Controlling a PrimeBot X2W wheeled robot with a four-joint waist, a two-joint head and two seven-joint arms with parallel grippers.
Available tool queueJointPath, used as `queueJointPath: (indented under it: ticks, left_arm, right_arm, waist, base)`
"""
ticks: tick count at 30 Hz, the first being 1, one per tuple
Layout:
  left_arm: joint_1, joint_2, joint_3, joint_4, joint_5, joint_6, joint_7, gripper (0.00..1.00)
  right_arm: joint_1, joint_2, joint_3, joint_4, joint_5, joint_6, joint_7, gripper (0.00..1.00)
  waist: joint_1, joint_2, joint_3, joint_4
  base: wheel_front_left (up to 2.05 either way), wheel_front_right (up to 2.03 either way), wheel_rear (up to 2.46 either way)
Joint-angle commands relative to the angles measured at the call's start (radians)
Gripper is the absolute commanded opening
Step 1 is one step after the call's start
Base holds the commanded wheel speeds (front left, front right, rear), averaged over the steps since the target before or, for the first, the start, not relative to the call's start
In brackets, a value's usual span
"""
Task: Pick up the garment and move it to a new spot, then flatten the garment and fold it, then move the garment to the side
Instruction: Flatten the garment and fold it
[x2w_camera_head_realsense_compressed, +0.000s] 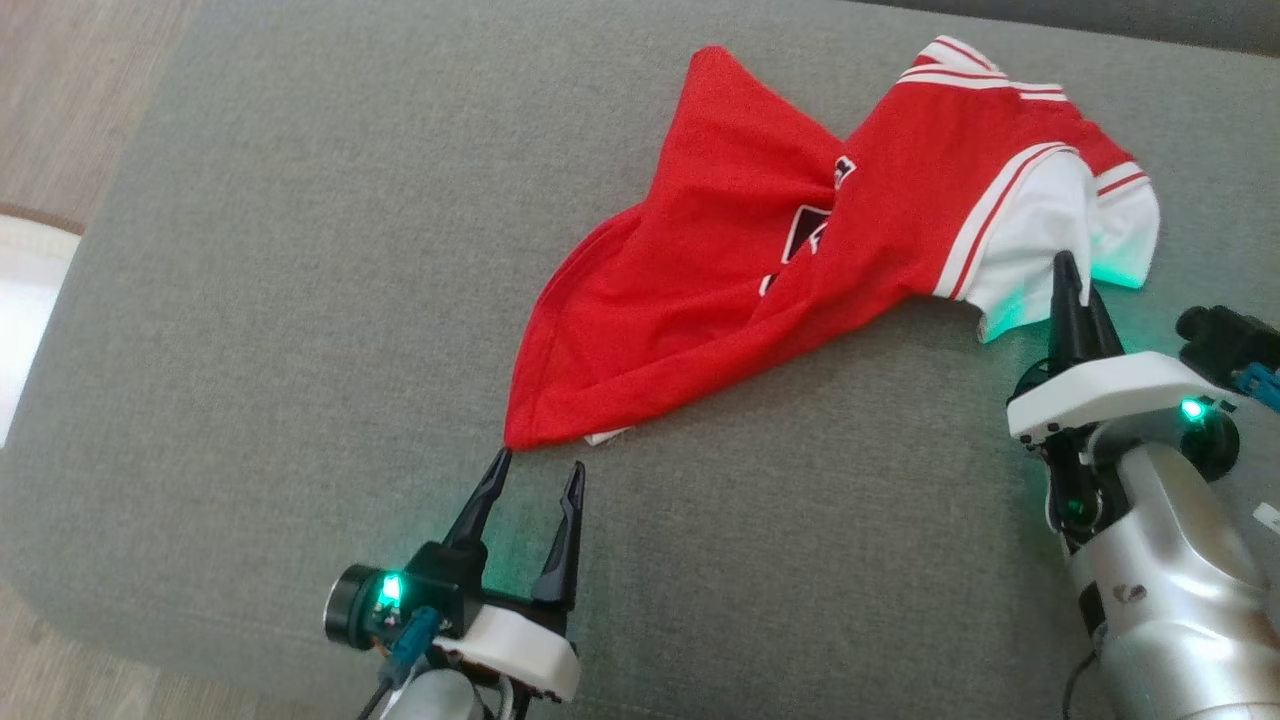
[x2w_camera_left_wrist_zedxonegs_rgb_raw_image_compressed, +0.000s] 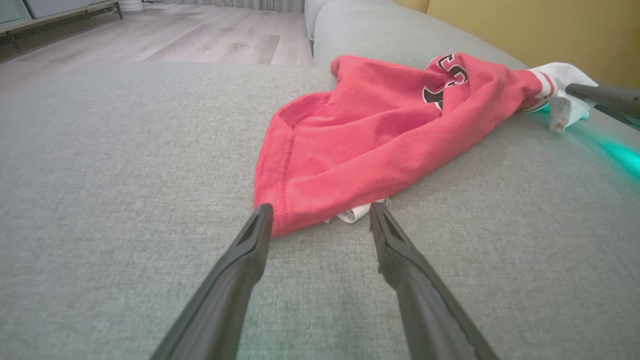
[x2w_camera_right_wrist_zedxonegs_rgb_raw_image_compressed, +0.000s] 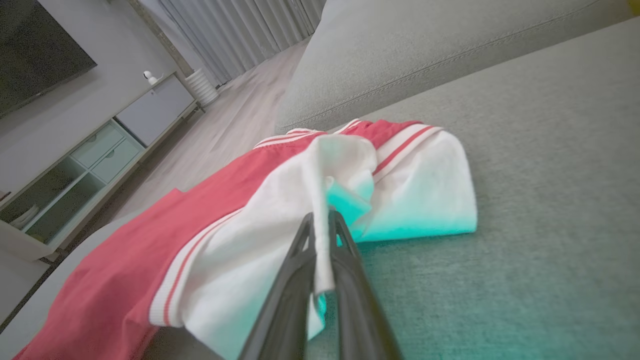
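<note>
One red garment (x2w_camera_head_realsense_compressed: 700, 300), grey sofa (x2w_camera_head_realsense_compressed: 300, 300), wood floor (x2w_camera_left_wrist_zedxonegs_rgb_raw_image_compressed: 175, 35)

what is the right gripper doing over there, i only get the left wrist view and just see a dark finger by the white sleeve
Observer: The right gripper is shut on a fold of the white sleeve of the red jersey shirt, with the cloth pinched in it.
Operator: anything behind that sleeve i'm missing
Observer: No, the head view shows only the shirt's own red edge with white stripes lying farther back on the grey fabric sofa cushion.
</note>
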Motion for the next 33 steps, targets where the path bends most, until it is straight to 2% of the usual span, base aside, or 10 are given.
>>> queueJointPath:
  ticks: [1,8,14,18,19,20,24,26,29,33]
  left_arm:
    - [-0.02,0.002,0.04,-0.022,0.01,-0.001,-0.005,1.0]
    - [0.007,0.002,0.063,-0.009,0.025,-0.01,-0.005,1.0]
    - [0.05,0.002,0.092,0.005,0.035,-0.022,-0.005,1.0]
    - [0.074,0.002,0.104,0.01,0.037,-0.026,-0.005,1.0]
    - [0.079,0.002,0.106,0.012,0.037,-0.027,-0.005,1.0]
    - [0.084,0.002,0.107,0.013,0.038,-0.028,-0.005,1.0]
    - [0.102,0.002,0.121,0.019,0.042,-0.028,-0.005,1.0]
    - [0.108,0.002,0.135,0.02,0.048,-0.024,-0.005,1.0]
    - [0.114,0.002,0.164,0.014,0.061,-0.021,-0.005,1.0]
    - [0.114,0.002,0.203,-0.003,0.079,-0.017,-0.005,1.0]
  right_arm:
    - [0.007,-0.003,0.019,-0.028,0.008,-0.001,-0.016,0.0]
    - [0.064,-0.018,-0.037,-0.134,-0.036,-0.001,-0.02,0.0]
    - [0.194,-0.026,-0.107,-0.253,-0.156,-0.001,-0.02,0.0]
    - [0.273,0.003,-0.19,-0.294,-0.232,-0.001,-0.004,0.0]
    - [0.294,0.013,-0.219,-0.3,-0.259,-0.001,0.014,0.76]
    - [0.314,0.024,-0.245,-0.309,-0.29,-0.001,0.03,1.0]
    - [0.37,0.061,-0.328,-0.385,-0.441,-0.001,0.021,1.0]
    - [0.383,0.074,-0.326,-0.441,-0.502,-0.001,0.0,1.0]
    - [0.396,0.084,-0.255,-0.487,-0.525,-0.001,-0.014,1.0]
    - [0.404,0.087,-0.132,-0.468,-0.513,-0.001,-0.019,1.0]
  waist:
    - [-0.0001,0.0,-0.016,-0.014]
    - [-0.0001,0.0,-0.096,-0.084]
    - [-0.0001,0.0,-0.182,-0.157]
    - [-0.0001,0.0,-0.214,-0.184]
    - [-0.0001,0.0,-0.219,-0.188]
    - [-0.0001,0.0,-0.225,-0.191]
    - [-0.0001,0.0,-0.239,-0.198]
    - [-0.0001,0.0,-0.244,-0.2]
    - [-0.0001,0.0,-0.249,-0.203]
    - [-0.0001,0.0,-0.25,-0.204]
  base:
    - [0.0,0.0,0.0]
    - [0.0,0.0,0.0]
    - [0.0,0.0,0.0]
    - [0.0,0.0,0.0]
    - [0.0,0.0,0.0]
    - [0.0,0.0,0.0]
    - [0.0,0.0,0.0]
    - [0.0,0.0,0.0]
    - [0.0,0.0,0.0]
    - [0.0,0.0,0.0]
